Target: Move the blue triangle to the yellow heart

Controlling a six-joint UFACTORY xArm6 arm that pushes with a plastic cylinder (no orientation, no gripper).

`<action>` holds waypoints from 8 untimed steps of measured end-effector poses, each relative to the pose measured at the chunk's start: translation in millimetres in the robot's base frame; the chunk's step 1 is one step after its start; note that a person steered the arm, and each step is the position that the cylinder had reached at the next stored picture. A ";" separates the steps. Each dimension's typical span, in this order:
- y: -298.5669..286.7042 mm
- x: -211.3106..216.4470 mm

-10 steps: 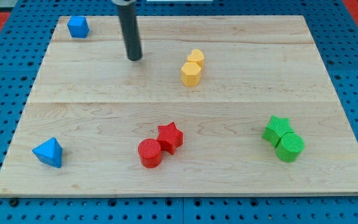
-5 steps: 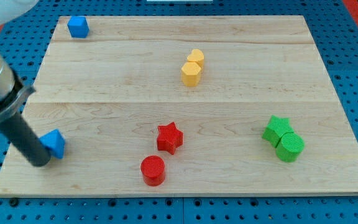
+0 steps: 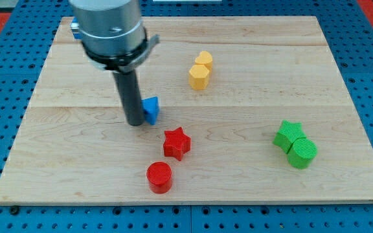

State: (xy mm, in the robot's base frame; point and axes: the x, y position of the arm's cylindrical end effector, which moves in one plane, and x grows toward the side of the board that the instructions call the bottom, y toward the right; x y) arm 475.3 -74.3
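Note:
The blue triangle (image 3: 151,109) lies near the board's middle, partly hidden behind my rod. My tip (image 3: 136,122) rests on the board touching the triangle's left side. The yellow heart (image 3: 204,59) sits up and to the right of the triangle, touching a yellow hexagon (image 3: 199,77) just below it. The triangle is well apart from both yellow blocks.
A red star (image 3: 177,143) lies just below and right of the triangle, with a red cylinder (image 3: 159,177) below it. A green star (image 3: 289,134) and a green cylinder (image 3: 302,153) sit together at the right. A blue block (image 3: 74,26) at the top left is mostly hidden by the arm.
My tip has swept from the board's lower left up and right to the middle, pushing the blue triangle along. The other blocks have stayed put over the last half second.

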 end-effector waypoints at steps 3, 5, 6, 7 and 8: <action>82.8 -61.3; 44.2 -32.2; -34.6 -49.6; -29.0 -91.0; 10.4 -136.8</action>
State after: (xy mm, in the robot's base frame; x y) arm 338.5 -63.9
